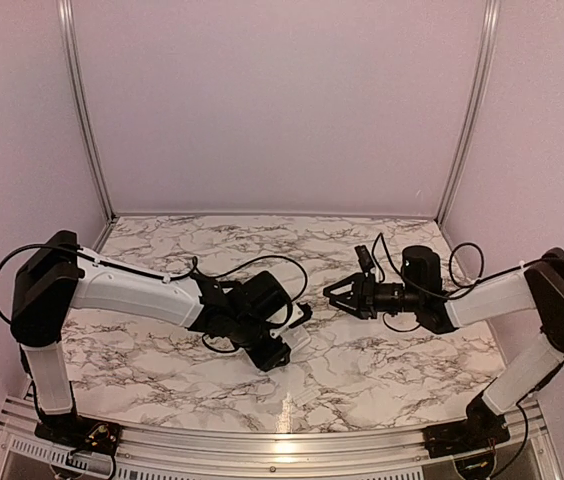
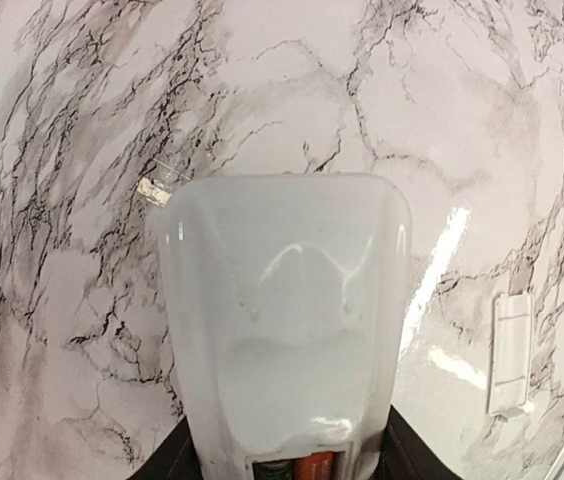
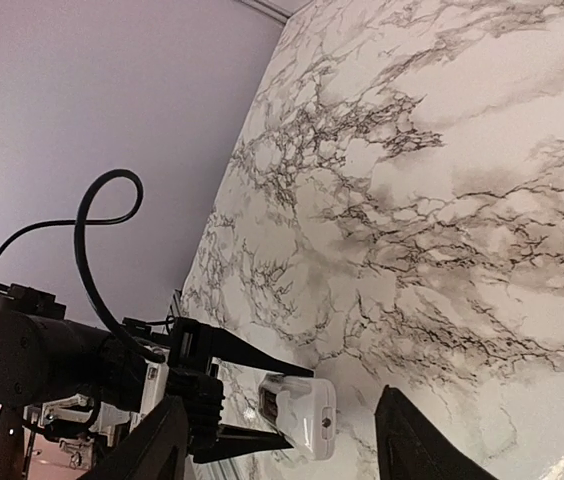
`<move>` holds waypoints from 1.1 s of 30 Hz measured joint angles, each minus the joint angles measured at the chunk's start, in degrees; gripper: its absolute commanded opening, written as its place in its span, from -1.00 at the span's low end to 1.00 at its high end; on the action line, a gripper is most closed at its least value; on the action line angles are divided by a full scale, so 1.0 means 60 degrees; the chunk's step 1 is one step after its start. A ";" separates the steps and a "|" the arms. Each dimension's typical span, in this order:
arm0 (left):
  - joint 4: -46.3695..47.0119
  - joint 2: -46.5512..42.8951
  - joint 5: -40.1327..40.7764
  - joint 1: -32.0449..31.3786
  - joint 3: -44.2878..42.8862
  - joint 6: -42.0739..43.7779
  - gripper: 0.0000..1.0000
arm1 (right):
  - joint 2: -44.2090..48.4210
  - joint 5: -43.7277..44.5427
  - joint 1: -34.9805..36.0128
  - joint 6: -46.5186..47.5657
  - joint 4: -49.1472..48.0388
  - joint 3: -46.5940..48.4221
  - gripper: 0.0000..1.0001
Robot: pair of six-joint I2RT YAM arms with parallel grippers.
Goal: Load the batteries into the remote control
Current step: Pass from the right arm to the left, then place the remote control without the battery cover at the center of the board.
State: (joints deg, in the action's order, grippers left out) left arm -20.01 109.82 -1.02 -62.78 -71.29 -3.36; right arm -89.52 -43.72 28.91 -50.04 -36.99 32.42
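My left gripper (image 1: 280, 347) is shut on the white remote control (image 2: 282, 320) and holds it back side up above the table. At its near end the open recess shows the batteries (image 2: 307, 466) lying side by side, one end red and one dark. My right gripper (image 1: 338, 296) hangs open and empty a short way to the right of the remote, pointing at it. The right wrist view shows the remote (image 3: 300, 413) clamped between the left gripper's black fingers (image 3: 252, 358), with my right gripper (image 3: 282, 448) open wide in front of it.
A small plain white flat piece (image 2: 510, 352) lies on the marble table (image 1: 382, 370) to the right of the remote. A small clear scrap (image 2: 157, 188) lies on the table beyond the remote. Metal rails edge the table; pale walls close it in.
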 measured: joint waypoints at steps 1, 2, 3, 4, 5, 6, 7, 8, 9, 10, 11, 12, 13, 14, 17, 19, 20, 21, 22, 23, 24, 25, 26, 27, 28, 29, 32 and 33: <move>-0.0277 0.0055 -0.0018 0.0000 -0.0127 0.0178 -0.32 | 0.0280 0.0066 -0.0160 0.0171 0.0240 -0.0044 0.25; -0.0503 0.0120 -0.0044 0.0000 -0.0251 0.0295 -0.32 | 0.0568 0.0127 -0.0288 0.0364 0.0477 -0.0087 0.26; -0.0772 0.0229 -0.0080 0.0000 -0.0430 0.0459 -0.30 | 0.0849 0.0197 -0.0397 0.0572 0.0758 -0.0109 0.27; -0.0973 0.0342 -0.0106 0.0000 -0.0568 0.0612 -0.30 | 0.1100 0.0291 -0.0484 0.0776 0.0998 -0.0120 0.27; -0.1166 0.0466 -0.0138 0.0000 -0.0703 0.0732 -0.28 | 0.1300 0.0357 -0.0539 0.0947 0.1180 -0.0127 0.28; -0.1355 0.0583 -0.0168 0.0000 -0.0809 0.0852 -0.26 | 0.1537 0.0441 -0.0586 0.1144 0.1413 -0.0138 0.29; -0.1552 0.0710 -0.0200 0.0004 -0.0914 0.0965 -0.24 | 0.1774 0.0514 -0.0601 0.1311 0.1621 -0.0149 0.31; -0.1745 0.0849 -0.0248 0.0011 -0.1013 0.1071 -0.22 | 0.1989 0.0572 -0.0619 0.1457 0.1800 -0.0157 0.32; -0.1942 0.0984 -0.0270 0.0011 -0.1122 0.1162 -0.21 | 0.2204 0.0645 -0.0641 0.1625 0.1971 -0.0164 0.33; -0.2069 0.1064 -0.0270 0.0018 -0.1242 0.1239 -0.18 | 0.2382 0.0710 -0.0670 0.1767 0.2127 -0.0164 0.35; -0.2251 0.1133 -0.0295 0.0018 -0.1421 0.1297 -0.15 | 0.2565 0.0776 -0.0699 0.1912 0.2288 -0.0164 0.38; -0.2379 0.1228 -0.0321 0.0018 -0.1581 0.1362 -0.07 | 0.2732 0.0845 -0.0729 0.2058 0.2441 -0.0164 0.40; -0.2506 0.1344 -0.0324 0.0018 -0.1727 0.1428 0.04 | 0.2885 0.0922 -0.0750 0.2175 0.2561 -0.0168 0.45; -0.2634 0.1421 -0.0324 0.0018 -0.1865 0.1468 0.15 | 0.2998 0.0962 -0.0769 0.2266 0.2648 -0.0168 0.49; -0.2871 0.1548 -0.0324 0.0036 -0.2091 0.1625 0.38 | 0.3450 0.1140 -0.0798 0.2608 0.2991 -0.0182 0.70; -0.2932 0.1566 -0.0328 0.0036 -0.2146 0.1668 0.45 | 0.3770 0.1253 -0.0805 0.2827 0.3177 -0.0186 0.96; -0.2954 0.1566 -0.0324 0.0033 -0.2149 0.1698 0.47 | 0.3909 0.1326 -0.0809 0.2830 0.3253 -0.0186 0.97; -0.2973 0.1566 -0.0324 0.0033 -0.2157 0.1719 0.48 | 0.4102 0.1417 -0.0823 0.2922 0.3351 -0.0193 0.97; -0.3005 0.1566 -0.0324 0.0036 -0.2171 0.1730 0.49 | 0.4302 0.1526 -0.0841 0.2983 0.3435 -0.0200 0.97; -0.3038 0.1566 -0.0324 0.0036 -0.2186 0.1727 0.50 | 0.4492 0.1614 -0.0863 0.3038 0.3515 -0.0200 0.97; -0.3085 0.1566 -0.0321 0.0036 -0.2211 0.1727 0.51 | 0.4630 0.1679 -0.0889 0.3078 0.3570 -0.0200 0.97; -0.3129 0.1566 -0.0317 0.0036 -0.2226 0.1723 0.52 | 0.4838 0.1803 -0.0922 0.3107 0.3646 -0.0200 0.98; -0.3166 0.1555 -0.0317 0.0036 -0.2244 0.1719 0.53 | 0.4969 0.1865 -0.0958 0.3122 0.3683 -0.0200 0.97; -0.3173 0.1530 -0.0310 0.0036 -0.2248 0.1712 0.53 | 0.5129 0.1963 -0.0998 0.3140 0.3759 -0.0200 0.97; -0.3177 0.1457 -0.0302 0.0036 -0.2248 0.1705 0.52 | 0.5278 0.2044 -0.1042 0.3151 0.3840 -0.0200 0.97; -0.3162 0.1351 -0.0288 0.0036 -0.2240 0.1698 0.52 | 0.5399 0.2106 -0.1075 0.3180 0.3909 -0.0200 0.97; -0.2779 0.0685 -0.0244 0.0036 -0.1927 0.1632 0.51 | 0.5792 0.2255 -0.1126 0.3402 0.4262 -0.0200 0.95; -0.2535 0.0273 -0.0211 0.0036 -0.1625 0.1577 0.48 | 0.5872 0.2251 -0.1126 0.3493 0.4360 -0.0200 0.93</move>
State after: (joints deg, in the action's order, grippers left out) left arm -35.22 111.46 -2.28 -62.57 -81.03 6.11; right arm -54.28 -30.22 22.15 -29.08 -10.83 31.22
